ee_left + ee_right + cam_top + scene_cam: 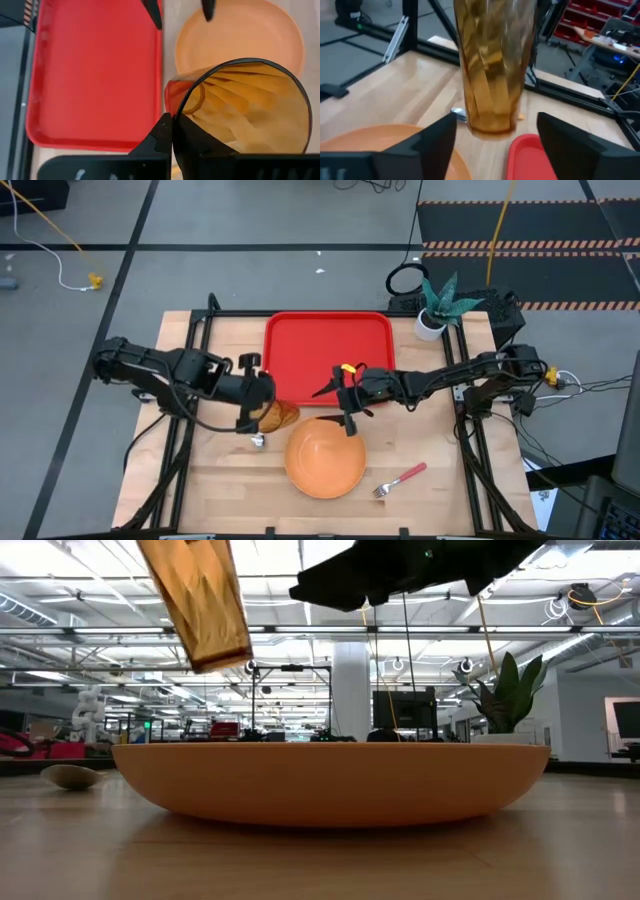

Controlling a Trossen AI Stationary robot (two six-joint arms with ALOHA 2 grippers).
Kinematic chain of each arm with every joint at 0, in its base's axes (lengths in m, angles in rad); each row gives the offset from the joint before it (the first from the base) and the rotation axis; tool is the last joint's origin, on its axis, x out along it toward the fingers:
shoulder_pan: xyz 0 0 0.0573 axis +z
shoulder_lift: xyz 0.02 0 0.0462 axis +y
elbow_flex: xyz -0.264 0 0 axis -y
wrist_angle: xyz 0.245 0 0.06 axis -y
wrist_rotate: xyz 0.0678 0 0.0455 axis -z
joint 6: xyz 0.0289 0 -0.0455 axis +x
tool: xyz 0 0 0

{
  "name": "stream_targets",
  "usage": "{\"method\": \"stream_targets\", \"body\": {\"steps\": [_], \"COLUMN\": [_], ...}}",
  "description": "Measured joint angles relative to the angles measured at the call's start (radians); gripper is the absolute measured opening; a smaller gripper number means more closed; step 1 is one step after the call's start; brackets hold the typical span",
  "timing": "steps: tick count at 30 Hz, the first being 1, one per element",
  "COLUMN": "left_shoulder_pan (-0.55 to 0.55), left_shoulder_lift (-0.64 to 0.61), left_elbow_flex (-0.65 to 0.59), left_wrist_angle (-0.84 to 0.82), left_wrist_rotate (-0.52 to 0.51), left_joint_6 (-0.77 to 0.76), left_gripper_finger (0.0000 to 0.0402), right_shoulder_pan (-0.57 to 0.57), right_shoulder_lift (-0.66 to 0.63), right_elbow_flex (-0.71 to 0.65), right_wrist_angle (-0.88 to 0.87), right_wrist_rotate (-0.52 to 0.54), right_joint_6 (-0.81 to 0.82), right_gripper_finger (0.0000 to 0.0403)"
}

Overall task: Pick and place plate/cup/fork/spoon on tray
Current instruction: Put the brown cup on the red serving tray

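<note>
My left gripper is shut on the amber cup, which hangs tilted above the table just left of the orange plate. The plate lies flat on the wood in front of the red tray. My right gripper stands open over the plate's far rim, pointing at the cup without touching it. The spoon's silver bowl shows on the table below the cup; its handle is hidden. The pink-handled fork lies to the right of the plate. My left gripper pinches the cup's wall at the rim, with one finger inside the cup and the other outside. The fingers slant down from the table's left side. The cup hangs tilted, lifted clear of the table.
A white pot with a green plant stands at the far right corner, beside the tray. Black frame rails run along both sides of the table. Bare wood shows on the near side of the plate and around the fork.
</note>
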Motion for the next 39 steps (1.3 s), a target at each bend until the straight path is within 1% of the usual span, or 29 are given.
{"method": "stream_targets", "body": {"steps": [2, 5, 9, 10, 14, 16, 17, 20, 22, 26, 32, 37, 39], "left_shoulder_pan": [0.014, 0.027, 0.042, 0.048, 0.072, 0.083, 0.087, 0.101, 0.11, 0.121, 0.14, 0.14, 0.14], "left_shoulder_lift": [0.0, 0.0, 0.0, 0.0, 0.0, 0.0, 0.0, 0.002, 0.007, 0.01, 0.009, 0.009, 0.009], "left_elbow_flex": [0.0, 0.0, 0.0, 0.0, 0.0, 0.0, 0.0, 0.0, 0.0, 0.0, 0.0, 0.0, 0.0], "left_wrist_angle": [0.035, 0.078, 0.111, 0.115, 0.157, 0.178, 0.185, 0.198, 0.215, 0.229, 0.271, 0.276, 0.277], "left_wrist_rotate": [0.0, 0.018, 0.032, 0.035, 0.035, 0.044, 0.057, 0.078, 0.088, 0.096, 0.101, 0.102, 0.1], "left_joint_6": [0.033, 0.092, 0.164, 0.175, 0.225, 0.255, 0.267, 0.291, 0.309, 0.343, 0.376, 0.39, 0.39], "left_gripper_finger": [0.0014, 0.0022, 0.0008, 0.0008, 0.0019, 0.002, 0.0018, 0.0008, 0.0009, 0.0021, 0.0007, 0.0023, 0.0021], "right_shoulder_pan": [0.004, 0.009, 0.011, 0.014, 0.022, 0.022, 0.022, 0.022, 0.023, 0.022, 0.021, 0.021, 0.021], "right_shoulder_lift": [0.001, 0.017, 0.017, 0.021, 0.048, 0.074, 0.084, 0.112, 0.114, 0.114, 0.114, 0.114, 0.114], "right_elbow_flex": [0.0, 0.0, 0.0, 0.0, 0.0, 0.006, 0.009, 0.027, 0.038, 0.053, 0.053, 0.053, 0.053], "right_wrist_angle": [0.005, 0.033, 0.029, 0.03, 0.047, 0.097, 0.113, 0.114, 0.089, 0.052, 0.079, 0.067, 0.065], "right_wrist_rotate": [0.002, 0.041, 0.047, 0.047, 0.051, 0.055, 0.076, 0.197, 0.222, 0.219, 0.213, 0.213, 0.213], "right_joint_6": [0.002, 0.003, 0.045, 0.057, 0.063, 0.069, 0.077, 0.084, 0.073, 0.073, 0.07, 0.07, 0.07], "right_gripper_finger": [0.0305, 0.0341, 0.0388, 0.0394, 0.0393, 0.0394, 0.0396, 0.0399, 0.04, 0.0395, 0.0392, 0.039, 0.038]}}
